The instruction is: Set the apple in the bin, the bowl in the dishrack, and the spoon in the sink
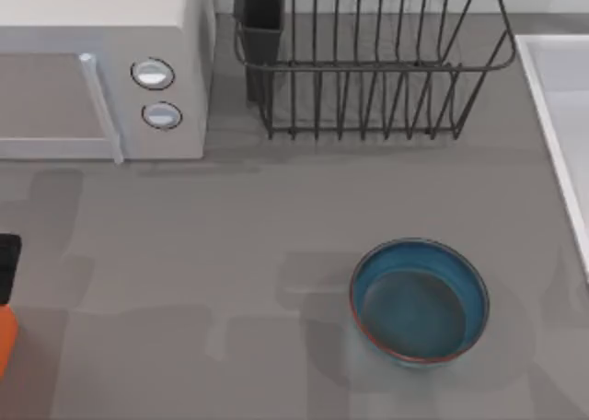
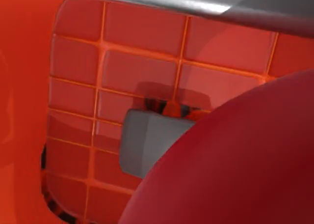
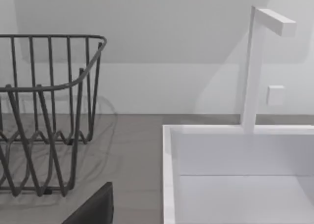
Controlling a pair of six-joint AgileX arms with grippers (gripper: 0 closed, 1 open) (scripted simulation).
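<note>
The red apple (image 2: pixel 235 165) looms large in the left wrist view, over the gridded floor of the orange-red bin (image 2: pixel 78 86). My left gripper (image 2: pixel 162 150) is inside the bin and shut on the apple, with one grey fingertip (image 2: pixel 144 145) showing behind the fruit. The bin (image 1: pixel 5 342) pokes in at the table's left edge, with a black part of my left arm (image 1: pixel 7 254) just above it. The blue bowl (image 1: pixel 419 298) stands upright at the front right. The dishrack (image 1: pixel 368 61) is at the back and the sink (image 1: pixel 557 98) at the right edge. The spoon is out of view.
A white microwave (image 1: pixel 101 65) with two round knobs fills the back left corner. The dishrack's dark cutlery cup (image 1: pixel 260 19) is at its left corner. My right gripper (image 3: pixel 93 209) is parked facing the dishrack (image 3: pixel 49 111) and the sink (image 3: pixel 235 175) with its white tap (image 3: pixel 255 62).
</note>
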